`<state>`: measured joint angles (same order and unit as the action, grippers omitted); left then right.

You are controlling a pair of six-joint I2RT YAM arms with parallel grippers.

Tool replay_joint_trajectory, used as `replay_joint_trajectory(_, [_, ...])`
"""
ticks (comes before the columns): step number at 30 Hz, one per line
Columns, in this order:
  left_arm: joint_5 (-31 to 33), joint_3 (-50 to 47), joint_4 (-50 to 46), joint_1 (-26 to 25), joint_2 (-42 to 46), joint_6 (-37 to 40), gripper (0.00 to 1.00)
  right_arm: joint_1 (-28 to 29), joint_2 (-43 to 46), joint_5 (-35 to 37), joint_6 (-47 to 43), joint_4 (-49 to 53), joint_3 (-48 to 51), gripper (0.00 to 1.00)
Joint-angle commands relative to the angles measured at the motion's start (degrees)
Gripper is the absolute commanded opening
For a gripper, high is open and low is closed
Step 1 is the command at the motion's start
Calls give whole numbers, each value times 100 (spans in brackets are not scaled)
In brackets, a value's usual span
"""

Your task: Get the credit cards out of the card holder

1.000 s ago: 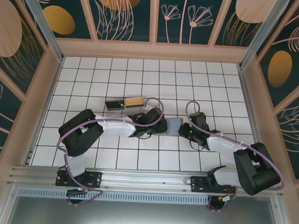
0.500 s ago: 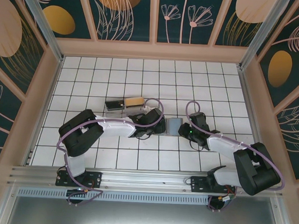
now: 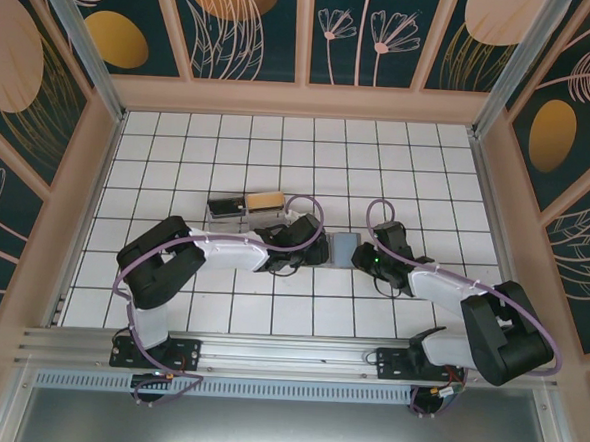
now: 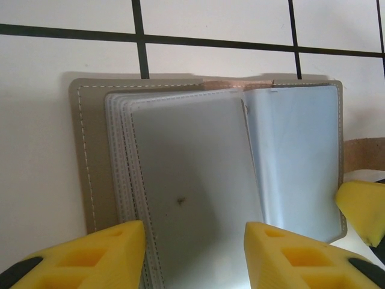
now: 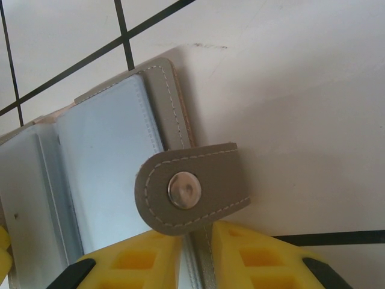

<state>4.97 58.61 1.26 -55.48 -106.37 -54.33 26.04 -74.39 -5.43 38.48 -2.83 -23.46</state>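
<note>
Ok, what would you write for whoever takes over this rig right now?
Left gripper: open, fingers astride the top clear sleeve of the card holder.
Right gripper: shut on the holder's grey cover edge, just under the snap strap.
The card holder lies open on the tiled table, between the two arms.
Done: holder unsnapped and opened.
Left: draw the credit cards out of the sleeves. I cannot tell whether the top sleeve holds one.
</note>
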Motion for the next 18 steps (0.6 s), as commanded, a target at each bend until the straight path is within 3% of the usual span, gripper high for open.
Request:
replay_joint_trajectory(1, [-149,18,135,-46,-108,-43,51,131,-22,-125,118,181,153,24])
replay_joint_trajectory(14, [-374,141,410,-50,-103,95,56,164,-49,-107,153,158,191,24])
replay_joint_trajectory(18, [-387,195,451,-68,-64,187,68,164,-58,-107,153,133,211,24])
